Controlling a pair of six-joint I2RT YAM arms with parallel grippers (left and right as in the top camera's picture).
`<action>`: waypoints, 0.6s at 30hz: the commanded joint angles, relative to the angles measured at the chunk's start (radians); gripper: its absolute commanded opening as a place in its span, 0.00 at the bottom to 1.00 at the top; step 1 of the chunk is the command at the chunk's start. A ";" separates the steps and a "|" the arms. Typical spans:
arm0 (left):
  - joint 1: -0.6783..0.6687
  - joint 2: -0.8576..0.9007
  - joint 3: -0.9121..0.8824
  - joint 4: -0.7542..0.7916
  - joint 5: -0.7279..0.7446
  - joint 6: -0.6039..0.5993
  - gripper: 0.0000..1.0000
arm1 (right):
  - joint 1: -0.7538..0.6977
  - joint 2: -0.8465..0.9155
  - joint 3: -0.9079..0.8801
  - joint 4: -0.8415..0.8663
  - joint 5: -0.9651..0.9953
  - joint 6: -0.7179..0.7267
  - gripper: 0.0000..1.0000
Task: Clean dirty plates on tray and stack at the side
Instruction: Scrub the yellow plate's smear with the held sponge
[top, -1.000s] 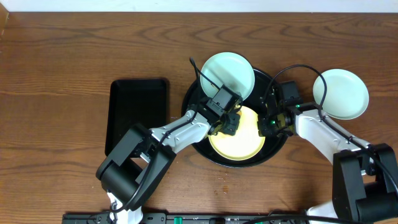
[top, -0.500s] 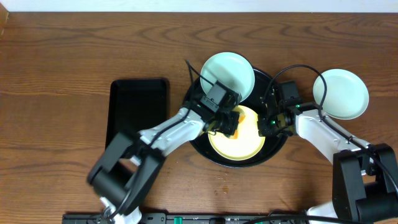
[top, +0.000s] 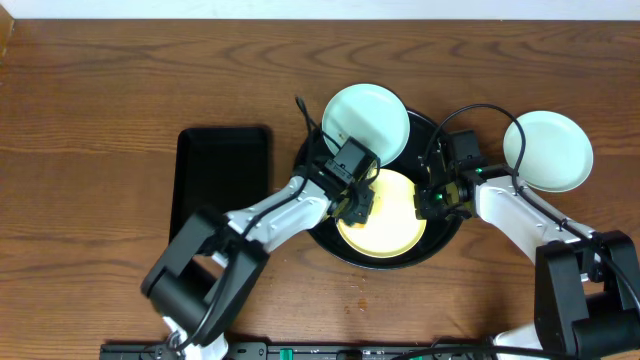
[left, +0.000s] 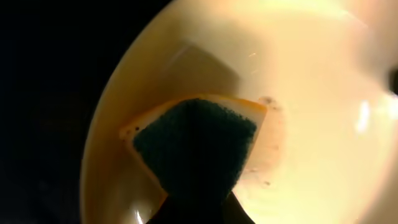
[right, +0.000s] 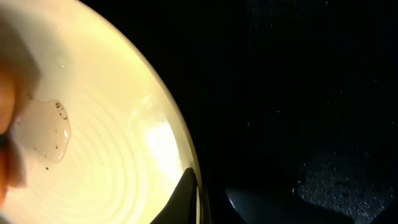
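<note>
From overhead we see the tray at centre. The yellow plate lies in it, one mint plate sits at its upper rim, and the other mint plate is off to the right. Only the left wrist view shows the left gripper clamping a sponge to the yellow plate. Only the right wrist view shows the right gripper pinching that plate's rim, and brown specks.

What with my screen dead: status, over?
Left gripper shut on sponge, pressed on yellow plate in tray. Right gripper shut on plate's rim. Nothing blocking.
</note>
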 joint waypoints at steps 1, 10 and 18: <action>-0.001 0.054 -0.013 0.002 -0.032 -0.007 0.08 | 0.005 0.006 -0.011 -0.005 0.015 -0.004 0.01; -0.001 0.102 -0.013 0.006 0.212 -0.058 0.08 | 0.005 0.006 -0.011 -0.005 0.015 -0.004 0.01; 0.032 0.084 0.044 0.058 0.375 -0.047 0.08 | 0.005 0.006 -0.011 -0.005 0.015 -0.004 0.01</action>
